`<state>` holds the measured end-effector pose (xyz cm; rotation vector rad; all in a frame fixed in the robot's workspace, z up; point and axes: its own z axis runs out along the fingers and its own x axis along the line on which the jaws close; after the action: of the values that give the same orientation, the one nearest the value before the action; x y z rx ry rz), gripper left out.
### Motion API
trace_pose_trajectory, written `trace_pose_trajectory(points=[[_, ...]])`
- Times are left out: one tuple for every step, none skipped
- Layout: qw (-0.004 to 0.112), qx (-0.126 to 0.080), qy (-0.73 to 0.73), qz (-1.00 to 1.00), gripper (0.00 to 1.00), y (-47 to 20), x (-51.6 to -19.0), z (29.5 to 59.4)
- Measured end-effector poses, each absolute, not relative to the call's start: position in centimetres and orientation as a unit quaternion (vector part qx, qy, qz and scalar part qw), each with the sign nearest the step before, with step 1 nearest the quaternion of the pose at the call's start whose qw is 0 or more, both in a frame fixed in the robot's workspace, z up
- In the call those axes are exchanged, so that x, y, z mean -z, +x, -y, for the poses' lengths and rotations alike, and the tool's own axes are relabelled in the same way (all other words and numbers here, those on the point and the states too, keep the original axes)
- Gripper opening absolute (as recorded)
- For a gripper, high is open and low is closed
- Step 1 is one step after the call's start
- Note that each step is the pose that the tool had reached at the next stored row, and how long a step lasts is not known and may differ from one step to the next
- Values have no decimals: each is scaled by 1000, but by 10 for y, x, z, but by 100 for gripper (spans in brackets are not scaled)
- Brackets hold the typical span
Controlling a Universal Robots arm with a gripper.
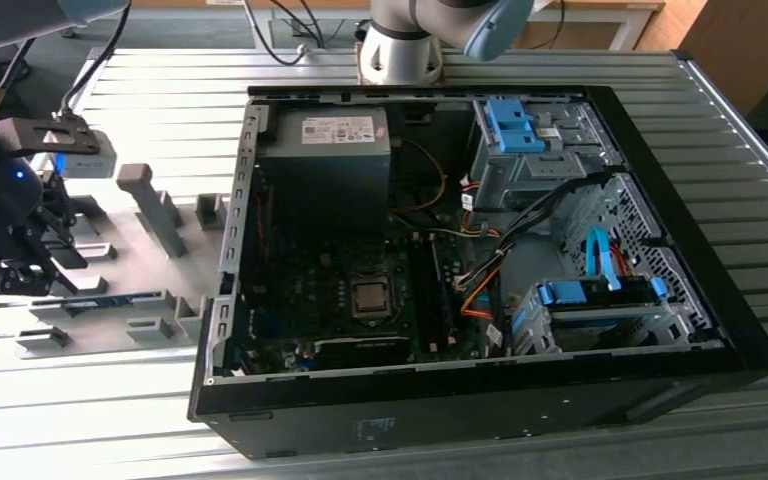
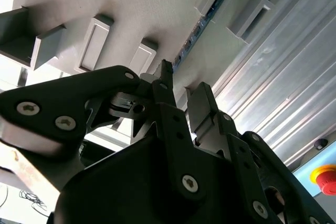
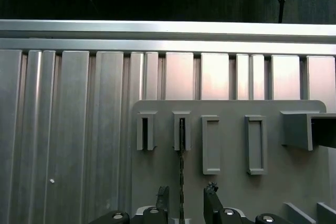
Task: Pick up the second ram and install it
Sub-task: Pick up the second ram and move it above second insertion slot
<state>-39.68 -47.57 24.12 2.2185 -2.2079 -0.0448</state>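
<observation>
The ram stick stands on its edge in a grey holder block, so the open claw straddles it, one finger each side, not gripping yet.

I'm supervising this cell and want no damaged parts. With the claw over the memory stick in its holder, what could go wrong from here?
1. In the first wrist view the ram stick lies nearer one finger of the open claw, so closing may shove or tilt it.
2. Its end sits in a grey holder block; a skewed lift could jam there.
</observation>
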Motion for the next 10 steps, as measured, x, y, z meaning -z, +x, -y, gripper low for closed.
trace_pose_trajectory(points=[[6, 14, 709, 705, 39, -397, -240, 476], [6, 14, 709, 705, 39, -397, -239, 476], [5, 14, 709, 705, 39, -397, -238, 477], [6, 14, 709, 705, 39, -397, -237, 477], [6, 14, 709, 705, 39, -397, -236, 477], [6, 14, 709, 705, 39, -397, -235, 477], [6, 14, 709, 705, 39, -397, -235, 477], [6, 14, 709, 705, 39, -397, -235, 477], [6, 14, 709, 705, 39, -397, -235, 477], [6, 14, 709, 705, 39, -397, -235, 477]])
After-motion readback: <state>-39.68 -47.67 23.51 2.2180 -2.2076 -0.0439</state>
